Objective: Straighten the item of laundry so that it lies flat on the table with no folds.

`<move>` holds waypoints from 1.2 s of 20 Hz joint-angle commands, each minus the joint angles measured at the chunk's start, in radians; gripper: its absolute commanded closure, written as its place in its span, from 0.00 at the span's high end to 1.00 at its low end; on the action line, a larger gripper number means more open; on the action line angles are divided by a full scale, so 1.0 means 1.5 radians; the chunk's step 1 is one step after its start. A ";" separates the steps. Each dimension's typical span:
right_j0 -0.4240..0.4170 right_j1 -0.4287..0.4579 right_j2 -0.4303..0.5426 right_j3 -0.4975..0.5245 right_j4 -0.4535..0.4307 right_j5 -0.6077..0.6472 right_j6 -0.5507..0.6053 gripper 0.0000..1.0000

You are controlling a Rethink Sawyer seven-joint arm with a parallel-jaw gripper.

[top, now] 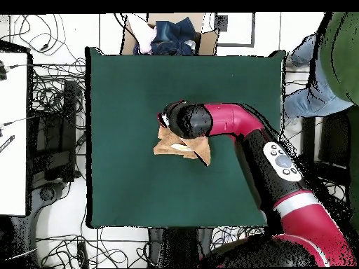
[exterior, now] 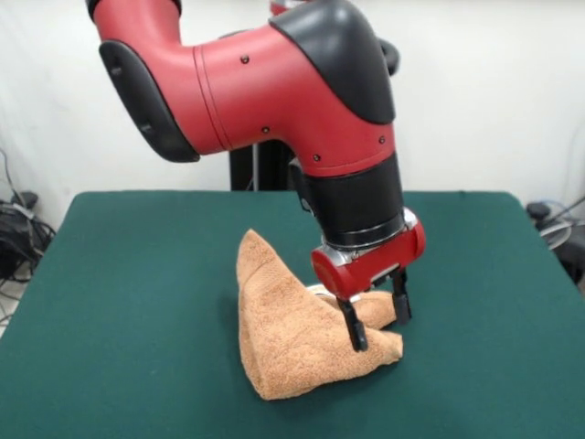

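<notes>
The item of laundry (exterior: 285, 340), an orange-tan terry towel, lies bunched and folded near the middle of the green table (exterior: 128, 302). One corner rises to a peak at its far left. My gripper (exterior: 377, 315) is above the towel's right end, open. Its two black fingers (exterior: 355, 331) stand apart with nothing between them. In the overhead view the arm's red wrist covers most of the towel (top: 181, 148), and the gripper is hidden beneath it.
A person (top: 329, 63) stands beyond the table's upper right corner in the overhead view. A cardboard box of dark clothes (top: 172, 35) sits past the top edge. Cables and equipment (top: 49, 140) lie on the floor to the left.
</notes>
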 commanded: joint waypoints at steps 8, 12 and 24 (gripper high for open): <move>-0.012 0.036 -0.044 0.004 -0.060 -0.007 -0.015 1.00; -0.029 0.031 -0.036 0.010 -0.062 0.001 -0.036 1.00; -0.085 0.049 -0.015 0.018 -0.079 -0.006 -0.077 1.00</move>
